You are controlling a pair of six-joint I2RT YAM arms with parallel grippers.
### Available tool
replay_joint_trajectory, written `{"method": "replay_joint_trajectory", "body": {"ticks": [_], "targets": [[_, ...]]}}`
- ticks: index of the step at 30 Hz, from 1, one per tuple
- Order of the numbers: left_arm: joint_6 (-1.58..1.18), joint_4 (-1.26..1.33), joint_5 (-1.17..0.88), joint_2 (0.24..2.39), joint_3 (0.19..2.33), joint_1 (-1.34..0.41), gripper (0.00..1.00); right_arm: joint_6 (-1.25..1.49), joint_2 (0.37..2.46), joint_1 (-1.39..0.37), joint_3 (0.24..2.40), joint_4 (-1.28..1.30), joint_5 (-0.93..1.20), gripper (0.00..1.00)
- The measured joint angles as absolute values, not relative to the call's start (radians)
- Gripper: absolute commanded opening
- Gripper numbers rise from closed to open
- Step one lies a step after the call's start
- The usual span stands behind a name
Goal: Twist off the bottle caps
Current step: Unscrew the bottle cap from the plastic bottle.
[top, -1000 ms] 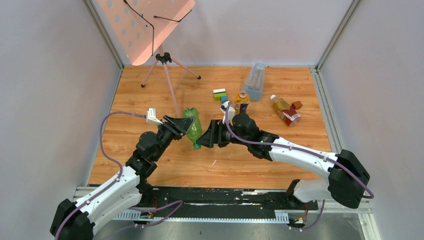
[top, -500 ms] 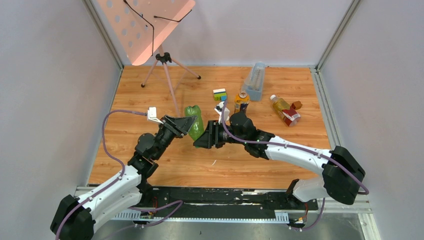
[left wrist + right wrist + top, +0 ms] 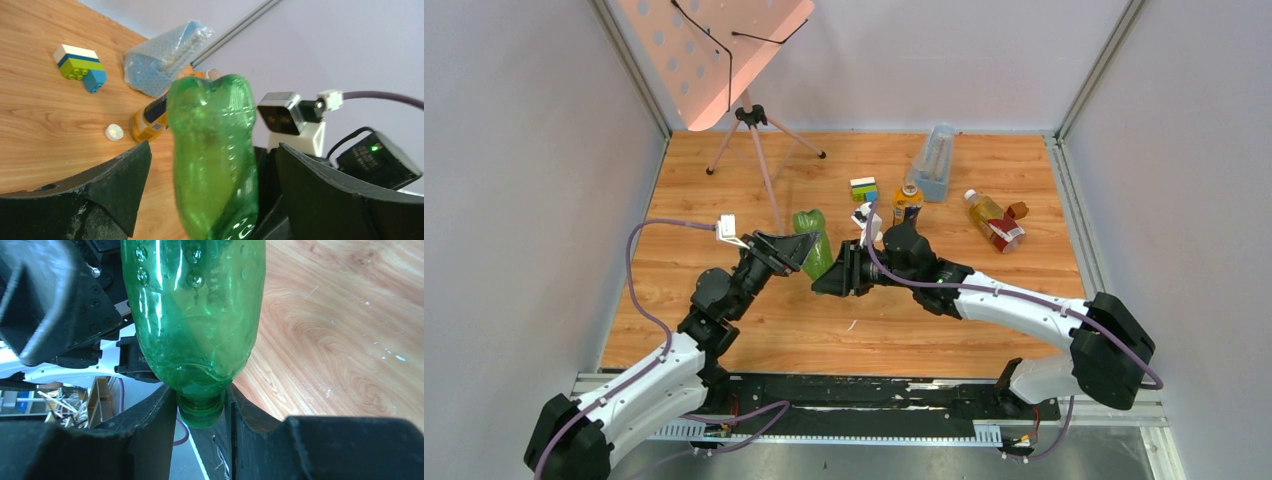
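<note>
The green bottle hangs between my two grippers, base up in the left wrist view. My left gripper stands open around its body, with a gap on each side. My right gripper is shut on the green bottle cap at the neck. An amber bottle with a yellow label stands behind, and a loose white cap lies beside it. An amber bottle with a red label lies at the right with a white cap on it.
Toy bricks and a clear bluish container sit at the back. A small reddish-brown block lies beside the red-label bottle. A tripod stand with a pink perforated board occupies the back left. Grey walls close in the table.
My left gripper has opened off the green bottle's body. My right gripper has closed on the green cap. My left gripper rose slightly and my right gripper shifted slightly left.
</note>
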State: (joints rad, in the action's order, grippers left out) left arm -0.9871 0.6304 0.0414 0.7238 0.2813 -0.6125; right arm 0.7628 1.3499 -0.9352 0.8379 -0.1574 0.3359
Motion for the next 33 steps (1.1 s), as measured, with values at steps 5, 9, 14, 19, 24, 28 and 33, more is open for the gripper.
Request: {"method": "replay_joint_trajectory", "body": {"ticks": [5, 9, 14, 19, 24, 28, 33], "targets": [[-0.847, 0.442, 0.035, 0.650, 0.320, -0.613, 1.00, 0.683, 1.285, -0.934, 0.832, -0.096, 0.306, 0.08], [-0.671, 0.200, 0.025, 0.616, 0.453, -0.614, 1.00, 0.557, 1.230, -0.916, 0.832, -0.007, 0.306, 0.07], [-0.433, -0.071, -0.080, 0.655, 0.651, -0.613, 1.00, 0.348, 1.164, -0.888, 0.833, 0.128, 0.333, 0.03], [-0.263, -0.240, -0.264, 0.756, 0.791, -0.613, 1.00, 0.127, 1.131, -0.882, 0.849, 0.296, 0.391, 0.00], [-0.172, -0.326, -0.429, 0.797, 0.820, -0.613, 1.00, -0.035, 1.122, -0.882, 0.878, 0.409, 0.432, 0.00], [-0.124, -0.361, -0.554, 0.840, 0.863, -0.613, 1.00, -0.145, 1.108, -0.882, 0.880, 0.453, 0.472, 0.00], [-0.084, -0.378, -0.734, 0.913, 0.880, -0.613, 0.94, -0.263, 1.088, -0.882, 0.880, 0.476, 0.489, 0.00]]}}
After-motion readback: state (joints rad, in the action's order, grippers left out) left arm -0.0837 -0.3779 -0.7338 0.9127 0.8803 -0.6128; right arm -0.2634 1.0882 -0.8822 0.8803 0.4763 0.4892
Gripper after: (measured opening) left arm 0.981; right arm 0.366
